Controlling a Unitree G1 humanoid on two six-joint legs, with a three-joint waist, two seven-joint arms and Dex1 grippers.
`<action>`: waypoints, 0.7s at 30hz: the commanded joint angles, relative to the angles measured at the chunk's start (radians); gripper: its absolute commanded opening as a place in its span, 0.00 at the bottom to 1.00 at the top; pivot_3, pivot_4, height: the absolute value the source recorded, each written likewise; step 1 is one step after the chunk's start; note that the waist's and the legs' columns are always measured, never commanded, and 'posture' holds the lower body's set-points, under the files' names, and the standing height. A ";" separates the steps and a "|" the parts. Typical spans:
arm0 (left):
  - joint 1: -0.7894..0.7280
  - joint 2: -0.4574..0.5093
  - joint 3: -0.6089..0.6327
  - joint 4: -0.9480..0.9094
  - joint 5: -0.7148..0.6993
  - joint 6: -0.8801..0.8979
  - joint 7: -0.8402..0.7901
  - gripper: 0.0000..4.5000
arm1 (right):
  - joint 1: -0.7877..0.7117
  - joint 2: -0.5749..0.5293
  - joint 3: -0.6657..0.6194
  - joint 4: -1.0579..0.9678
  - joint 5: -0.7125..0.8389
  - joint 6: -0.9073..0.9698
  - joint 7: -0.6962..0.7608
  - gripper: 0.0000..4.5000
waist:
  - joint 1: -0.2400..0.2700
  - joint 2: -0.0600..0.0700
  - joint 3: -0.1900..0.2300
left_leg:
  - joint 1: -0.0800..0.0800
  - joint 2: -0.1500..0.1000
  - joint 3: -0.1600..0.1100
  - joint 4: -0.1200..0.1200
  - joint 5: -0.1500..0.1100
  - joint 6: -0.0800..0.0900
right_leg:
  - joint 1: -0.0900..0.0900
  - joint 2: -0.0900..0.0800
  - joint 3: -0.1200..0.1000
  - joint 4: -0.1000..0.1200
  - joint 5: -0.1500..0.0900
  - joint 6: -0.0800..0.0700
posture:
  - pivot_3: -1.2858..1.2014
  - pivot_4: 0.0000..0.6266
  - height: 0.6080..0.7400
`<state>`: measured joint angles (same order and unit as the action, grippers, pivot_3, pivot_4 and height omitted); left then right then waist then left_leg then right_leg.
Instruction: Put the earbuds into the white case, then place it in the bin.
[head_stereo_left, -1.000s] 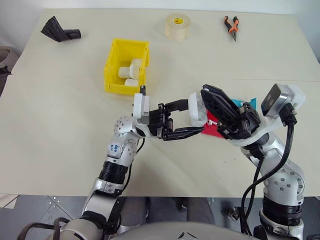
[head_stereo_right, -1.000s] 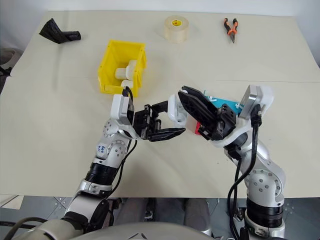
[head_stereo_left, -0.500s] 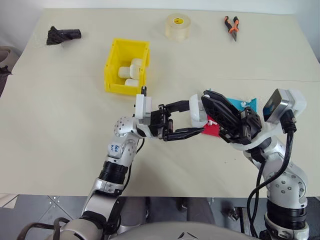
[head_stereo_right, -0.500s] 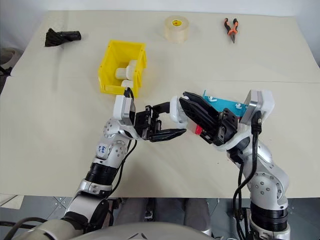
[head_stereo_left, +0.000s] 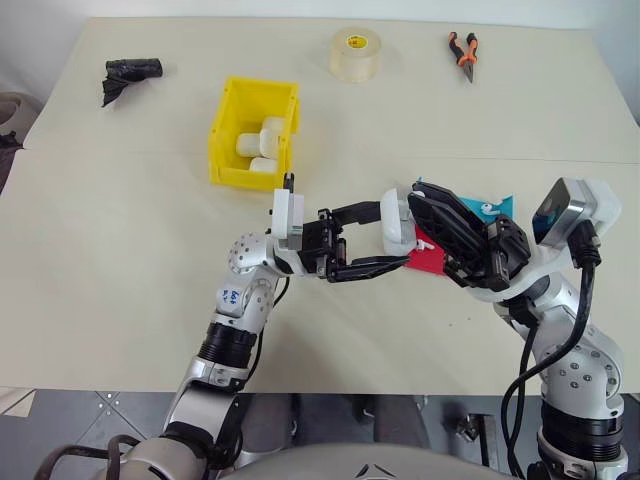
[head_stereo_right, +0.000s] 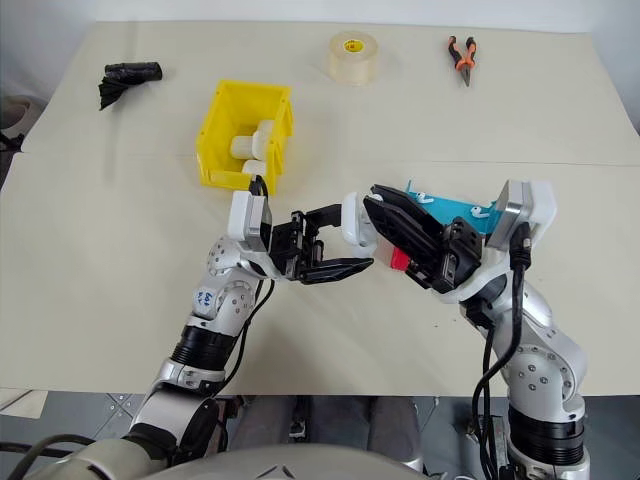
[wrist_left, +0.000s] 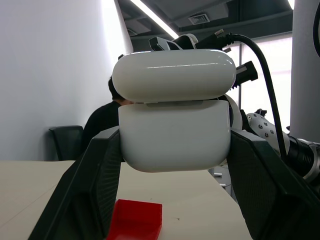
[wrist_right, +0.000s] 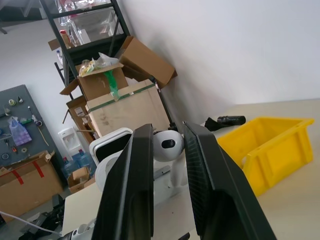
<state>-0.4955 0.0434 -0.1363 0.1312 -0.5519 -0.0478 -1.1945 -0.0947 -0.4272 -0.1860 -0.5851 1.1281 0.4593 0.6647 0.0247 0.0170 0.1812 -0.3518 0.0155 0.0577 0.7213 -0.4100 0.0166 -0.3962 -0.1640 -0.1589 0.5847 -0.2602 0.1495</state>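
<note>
The left gripper clamps the small rounded glossy white case mid-table, likely steadying it for the narrowly parted right gripper, the bright yellow plastic bin at ten o'clock.

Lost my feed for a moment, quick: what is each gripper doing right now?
Left gripper: shut on the white case, lid standing open.
Right gripper: fingers close together at the case's lid; holding anything cannot be told.
</note>
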 joint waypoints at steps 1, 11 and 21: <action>-0.021 -0.013 0.032 -0.019 -0.020 -0.032 0.010 0.62 | 0.008 -0.017 -0.031 -0.025 0.017 -0.007 0.006 0.12 | 0.000 0.000 0.000 | 0.000 0.000 0.000 0.000 0.000 0.000 | 0.000 0.000 0.000 0.000 0.000 0.000 | 0.52 0.24 1.00; -0.016 -0.014 0.025 -0.024 -0.021 -0.036 0.010 0.62 | -0.041 0.003 -0.013 -0.015 0.005 -0.019 0.003 0.12 | -0.001 0.000 0.000 | 0.000 0.000 0.000 0.000 0.000 0.000 | 0.000 0.000 0.000 0.000 0.000 0.000 | 0.52 0.24 1.00; -0.012 -0.012 0.021 -0.032 -0.023 -0.021 -0.005 0.62 | -0.088 0.051 0.046 0.020 -0.043 -0.024 0.018 0.12 | 0.000 0.000 0.000 | 0.000 0.000 0.000 0.000 0.000 0.000 | 0.000 0.000 0.000 0.000 0.000 0.000 | 0.52 0.24 1.00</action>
<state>-0.4988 0.0421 -0.1157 0.1306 -0.5541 -0.0655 -1.1943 -0.1799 -0.3811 -0.1408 -0.5570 1.0907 0.4556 0.6663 0.0244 0.0170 0.1812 -0.3519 0.0155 0.0577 0.7213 -0.4099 0.0166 -0.3962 -0.1640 -0.1590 0.5847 -0.2603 0.1495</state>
